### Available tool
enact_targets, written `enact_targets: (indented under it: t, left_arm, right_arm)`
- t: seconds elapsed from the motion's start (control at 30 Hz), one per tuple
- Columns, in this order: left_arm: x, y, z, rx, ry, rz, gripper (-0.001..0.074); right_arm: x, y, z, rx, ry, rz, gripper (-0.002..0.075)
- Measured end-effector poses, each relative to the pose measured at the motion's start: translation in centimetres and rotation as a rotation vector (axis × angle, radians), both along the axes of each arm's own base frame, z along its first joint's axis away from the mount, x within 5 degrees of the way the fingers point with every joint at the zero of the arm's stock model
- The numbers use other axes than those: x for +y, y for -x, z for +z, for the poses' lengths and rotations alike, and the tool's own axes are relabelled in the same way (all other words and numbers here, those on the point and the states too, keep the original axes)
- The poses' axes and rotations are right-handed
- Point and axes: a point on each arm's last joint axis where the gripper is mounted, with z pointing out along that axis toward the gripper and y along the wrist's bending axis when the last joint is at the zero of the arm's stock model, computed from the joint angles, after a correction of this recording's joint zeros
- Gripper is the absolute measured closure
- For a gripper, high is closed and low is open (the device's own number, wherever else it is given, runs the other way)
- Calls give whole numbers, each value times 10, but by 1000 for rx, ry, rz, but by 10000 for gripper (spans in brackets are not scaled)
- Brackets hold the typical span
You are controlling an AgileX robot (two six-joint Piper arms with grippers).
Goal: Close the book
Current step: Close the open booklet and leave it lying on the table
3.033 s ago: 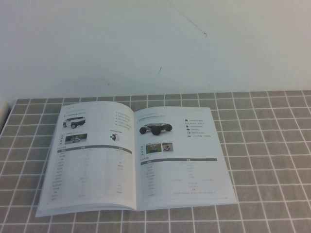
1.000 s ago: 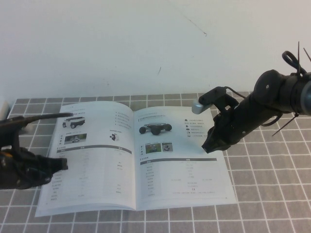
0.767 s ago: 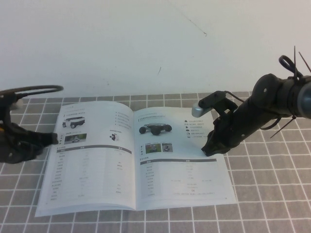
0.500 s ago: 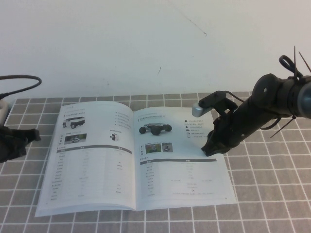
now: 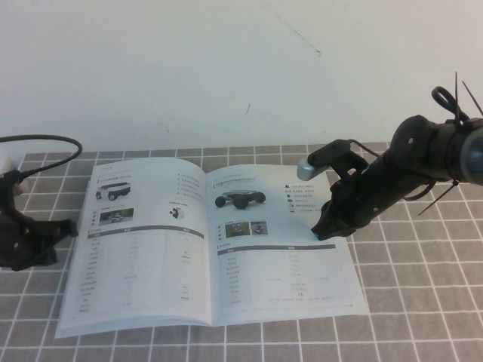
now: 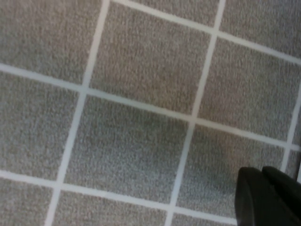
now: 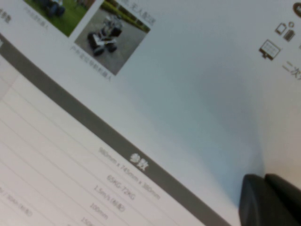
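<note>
Low at the far left, my left gripper sits over the grey tiled surface, just beside the left edge of the book but not touching it. Its wrist camera sees only tiles, and its jaws look closed on nothing.

Centre: one booklet, lying flat and fully open, spine running away from me. Two printed pages face up, with small vehicle photos above specification tables.

Right: my right gripper reaches in from the right side, its tip down on the outer part of the right-hand page, close to that page's free edge. Its jaws also look pressed together, holding nothing.

I judge the closing has not begun: both halves lie flat. The step in hand seems to be getting a purchase on the right-hand half. Next, that tip would need to hook under the thin free edge, lift it, and swing it over the spine onto the left page.

Count: one book, two grippers.
</note>
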Motion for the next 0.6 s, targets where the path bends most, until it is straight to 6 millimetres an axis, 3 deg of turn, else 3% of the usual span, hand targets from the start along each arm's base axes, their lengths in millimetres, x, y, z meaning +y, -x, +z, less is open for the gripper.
enact_targets:
  t: [0.3, 0.6]
  left_arm:
    - [-1, -2, -2, -13, 23, 19, 738]
    - [-19, -8, -7, -39, 8, -77, 738]
  right_arm:
    - [0, 0, 0, 0, 0, 0, 729]
    - [0, 0, 0, 0, 0, 0, 729]
